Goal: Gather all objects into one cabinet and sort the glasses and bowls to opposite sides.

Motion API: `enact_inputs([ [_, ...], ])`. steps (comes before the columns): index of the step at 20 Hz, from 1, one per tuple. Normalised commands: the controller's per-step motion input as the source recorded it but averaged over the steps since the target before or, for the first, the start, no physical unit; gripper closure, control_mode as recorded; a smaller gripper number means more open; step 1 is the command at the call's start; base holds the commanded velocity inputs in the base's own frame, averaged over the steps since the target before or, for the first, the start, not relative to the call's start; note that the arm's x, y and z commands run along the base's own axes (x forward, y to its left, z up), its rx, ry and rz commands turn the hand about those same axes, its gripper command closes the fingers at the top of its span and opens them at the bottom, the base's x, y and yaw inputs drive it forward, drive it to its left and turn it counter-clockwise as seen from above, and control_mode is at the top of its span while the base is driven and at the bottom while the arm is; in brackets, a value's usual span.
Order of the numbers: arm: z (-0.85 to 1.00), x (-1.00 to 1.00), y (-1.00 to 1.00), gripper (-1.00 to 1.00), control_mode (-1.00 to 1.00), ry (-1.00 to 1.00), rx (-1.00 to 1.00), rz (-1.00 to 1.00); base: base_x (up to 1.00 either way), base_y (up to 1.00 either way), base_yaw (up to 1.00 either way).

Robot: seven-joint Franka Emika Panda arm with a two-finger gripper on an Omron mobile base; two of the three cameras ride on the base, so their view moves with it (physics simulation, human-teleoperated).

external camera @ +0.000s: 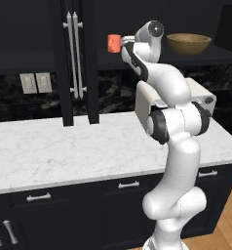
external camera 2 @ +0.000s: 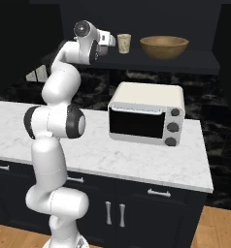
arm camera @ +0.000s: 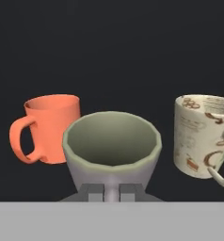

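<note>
Gripper (arm camera: 112,193) clamped on grey cup (arm camera: 112,146) btwn orange mug (arm camera: 50,129) & patterned mug (arm camera: 201,136); I risk bumping either when setting down.

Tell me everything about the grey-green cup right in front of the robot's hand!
The grey-green cup is a plain, matte, faceted mug, greenish inside, paler grey outside, and empty. It stands upright on the dark cabinet shelf, between an orange mug and a patterned cream mug. The tool is shut on its handle.
</note>
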Motion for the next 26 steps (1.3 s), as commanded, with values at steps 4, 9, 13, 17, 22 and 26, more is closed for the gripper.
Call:
enact_inputs([
  [4,-0.33,0.03,0.0,1.0,-1.0,0.01,0.0,0.0,0.0,0.0,0.0],
  [9,-0.16,0.0,0.0,1.0,-1.0,0.0,0.0,0.0,0.0,0.0,0.0],
  [13,0.0,0.0,0.0,1.0,-1.0,0.0,0.0,0.0,0.0,0.0,0.0],
  [17,-0.06,0.0,0.14,-1.0,-1.0,0.0,0.01,0.0,0.0,0.0,0.0],
  [22,-0.06,0.0,0.13,-1.0,-1.0,0.0,0.03,0.0,0.0,0.0,0.0],
  [26,0.0,-0.02,0.0,-1.0,-1.0,0.0,0.01,0.0,0.0,0.0,0.0],
])
